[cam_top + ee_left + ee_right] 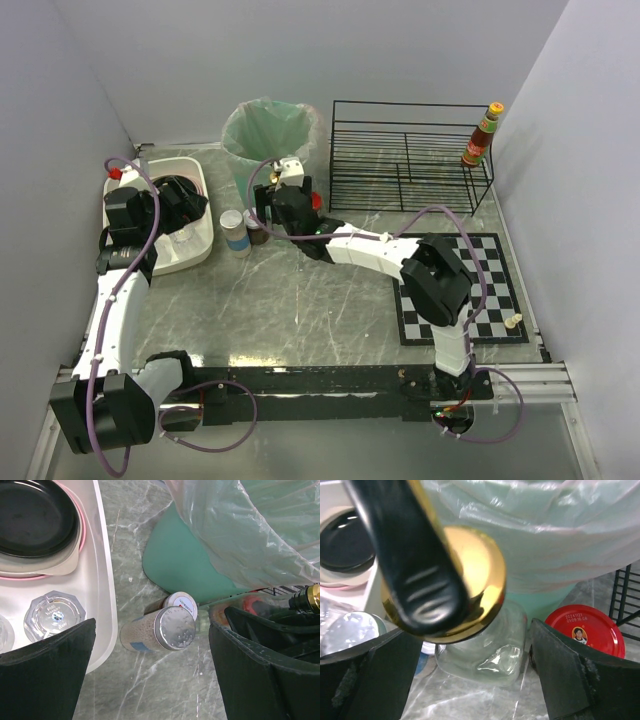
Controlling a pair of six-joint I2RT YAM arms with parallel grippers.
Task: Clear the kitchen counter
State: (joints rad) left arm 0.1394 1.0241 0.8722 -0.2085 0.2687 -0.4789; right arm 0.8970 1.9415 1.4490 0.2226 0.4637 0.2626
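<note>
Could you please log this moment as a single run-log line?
left fingers: open, by white tub, facing silver-lidded jar | right fingers: open, straddling gold-lidded glass jar | held: nothing | counter: not yet cleared

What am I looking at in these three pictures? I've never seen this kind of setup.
Two robot arms are bolted at the near edge of a marble-patterned kitchen counter. One picture looks down from above; the other two come from cameras on each wrist. On the counter stand a white tub of dishes, a green bin, a wire rack, a checkered mat and several jars. The left gripper hangs open by the tub. The right gripper is open around a gold-lidded glass jar. Neither holds anything.
</note>
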